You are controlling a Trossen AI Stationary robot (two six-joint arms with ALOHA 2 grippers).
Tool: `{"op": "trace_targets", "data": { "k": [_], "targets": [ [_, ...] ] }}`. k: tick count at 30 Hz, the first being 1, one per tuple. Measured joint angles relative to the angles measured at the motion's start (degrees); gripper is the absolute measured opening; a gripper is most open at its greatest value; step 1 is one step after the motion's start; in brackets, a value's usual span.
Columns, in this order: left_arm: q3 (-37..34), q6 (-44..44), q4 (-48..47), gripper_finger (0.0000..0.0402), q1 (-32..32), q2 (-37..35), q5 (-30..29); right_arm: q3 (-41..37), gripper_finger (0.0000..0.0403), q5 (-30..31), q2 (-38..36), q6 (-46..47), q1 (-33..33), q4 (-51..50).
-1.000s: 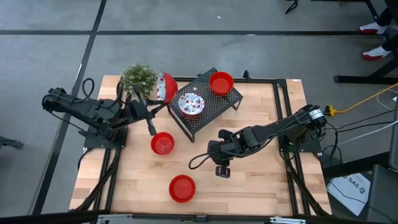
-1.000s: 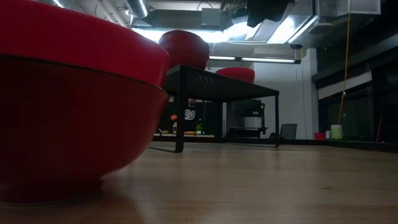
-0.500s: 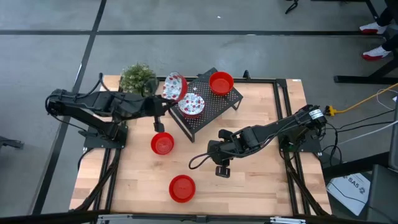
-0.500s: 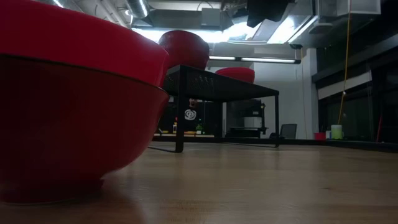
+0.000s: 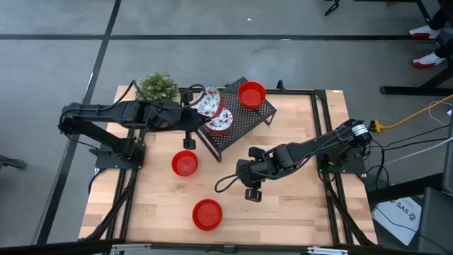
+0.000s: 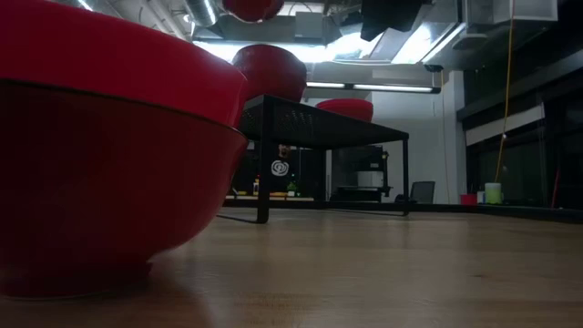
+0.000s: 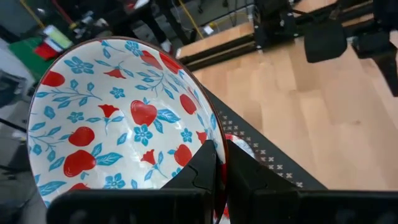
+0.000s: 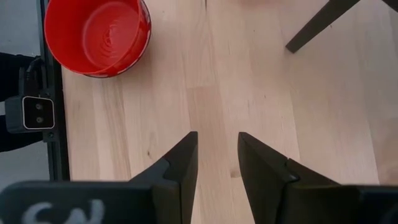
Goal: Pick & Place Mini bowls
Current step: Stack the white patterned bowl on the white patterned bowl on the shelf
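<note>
Over the rack's point(image 5: 237, 119) near-left end, your left gripper point(image 5: 200, 112) pinches the rim of a floral bowl point(image 5: 207, 103), one finger inside and one outside the wall. That bowl is tipped on edge in the air, its mouth turned sideways rather than up. A second floral bowl point(image 5: 221, 120) sits on the rack just below it, partly covered, and a red bowl point(image 5: 251, 93) stands upright at the rack's far end.

Your left wrist view gives what the high view cannot: the held bowl's point(image 7: 118, 118) painted inside fills about the left half of the frame, with the fingers point(image 7: 205, 174) clamped on its lower rim and the rack's mesh point(image 7: 267, 155) right beneath.

Two more red bowls stand mouth-up on the table, one point(image 5: 185, 163) just off the rack's left leg and one point(image 5: 207, 214) well in front of the rack.

Your right gripper point(image 5: 253, 193) hangs over bare wood in front of the rack, fingers point(image 8: 180, 165) spread and empty; its wrist view catches the front red bowl point(image 8: 98, 34).

The low view is filled on its left by one red bowl's point(image 6: 100, 155) side.
</note>
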Motion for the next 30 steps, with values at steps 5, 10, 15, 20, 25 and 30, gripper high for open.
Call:
{"op": "trace_targets", "data": {
  "k": [5, 10, 15, 20, 25, 30],
  "targets": [
    [0.0, 0.0, -0.4, 0.0008, 2.2, 2.1, 4.3, 0.0, 0.0114, 0.9, 0.0, 0.0, 0.0, 0.0],
    [0.0, 0.0, -1.1, 0.0008, 3.9, 4.3, 8.2, 0.0, 0.0114, 0.9, 0.0, 0.0, 0.0, 0.0],
    [0.0, 0.0, -3.2, 0.0008, 5.0, 5.7, 11.7, 0.0, 0.0114, 0.9, 0.0, 0.0, 0.0, 0.0],
    [0.0, 0.0, -4.0, 0.0008, 5.7, 6.2, 13.0, 0.0, 0.0114, 0.9, 0.0, 0.0, 0.0, 0.0],
    [0.0, -1.9, -5.0, 0.0008, 7.5, 6.2, 14.3, 0.0, 0.0114, 0.9, 0.0, 0.0, 0.0, 0.0],
    [0.0, -2.1, -5.9, 0.0008, 9.5, 6.4, 18.4, 0.0, 0.0114, 0.9, 0.0, 0.0, 0.0, 0.0]
  ]
}}
